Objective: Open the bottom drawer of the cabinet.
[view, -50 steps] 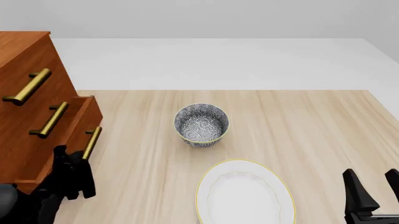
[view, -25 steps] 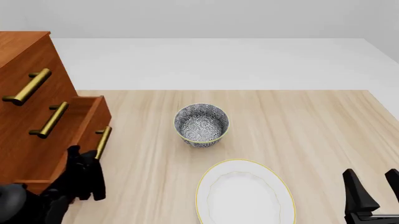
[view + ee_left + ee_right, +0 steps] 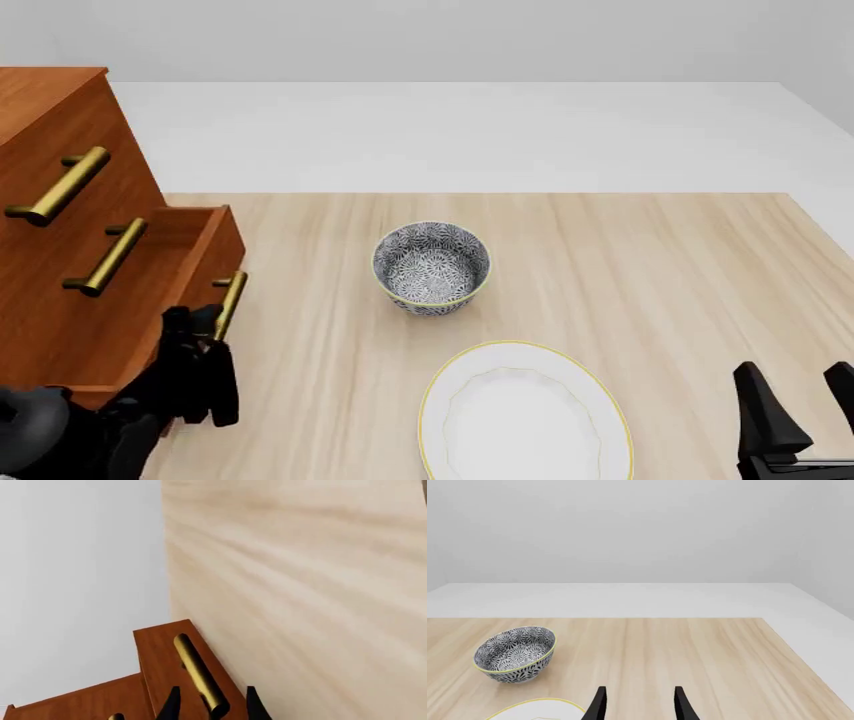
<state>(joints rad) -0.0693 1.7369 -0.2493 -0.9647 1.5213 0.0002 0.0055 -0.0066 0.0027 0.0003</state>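
Observation:
The reddish-brown cabinet (image 3: 47,120) stands at the table's left edge. Its bottom drawer (image 3: 194,262) is pulled partly out toward the table's middle. My left gripper (image 3: 203,338) is open around the near end of the drawer's brass bar handle (image 3: 230,300). In the left wrist view the fingertips (image 3: 171,706) straddle the handle (image 3: 197,675) on the drawer front (image 3: 159,666). The two upper drawers are closed. My right gripper (image 3: 798,405) is open and empty at the front right, also seen in the right wrist view (image 3: 639,705).
A patterned bowl (image 3: 431,267) stands mid-table, also in the right wrist view (image 3: 515,653). A white yellow-rimmed plate (image 3: 525,415) lies in front of it, right of the left arm. The upper brass handles (image 3: 60,185) jut out above the left gripper.
The bottom drawer has slid further out of the cabinet to the right, and my left gripper has moved with its handle. The right arm has not moved.

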